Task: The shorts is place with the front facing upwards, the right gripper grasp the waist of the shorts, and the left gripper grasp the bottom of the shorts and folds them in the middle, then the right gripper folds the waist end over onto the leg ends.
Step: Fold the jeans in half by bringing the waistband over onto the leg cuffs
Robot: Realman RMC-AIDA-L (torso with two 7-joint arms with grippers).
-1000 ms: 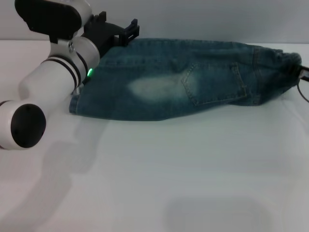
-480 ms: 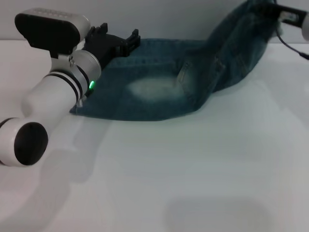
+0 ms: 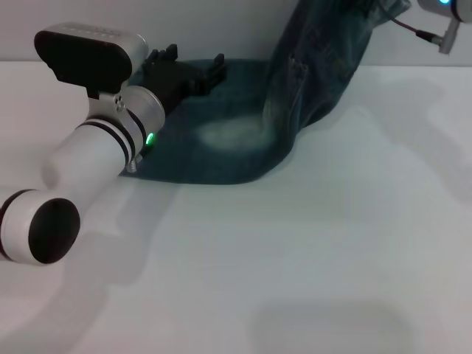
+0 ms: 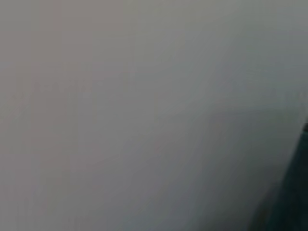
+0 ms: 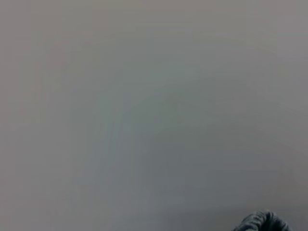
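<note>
The white desk (image 3: 310, 251) fills most of the head view. On its far side lie the shorts (image 3: 221, 144), already folded lengthwise, with the leg part flat on the desk and a pale faded patch showing. The waist (image 3: 346, 22) end is lifted high toward the upper right, so the denim hangs in a steep drape down to the desk.

The left arm reaches in from the near left. The left hand (image 3: 193, 72) hovers at the far edge of the denim near the leg ends, its black fingers spread and holding nothing. The right hand is out of view past the top right corner; only part of the right arm (image 3: 442, 18) shows, so I cannot tell how it grips, though the raised waist suggests it holds the band.

The risk from here: the lifted half may drag the flat leg part along the desk, or slip free and land crooked, since nothing pins the leg ends. No brands, labels or writing can be read.
</note>
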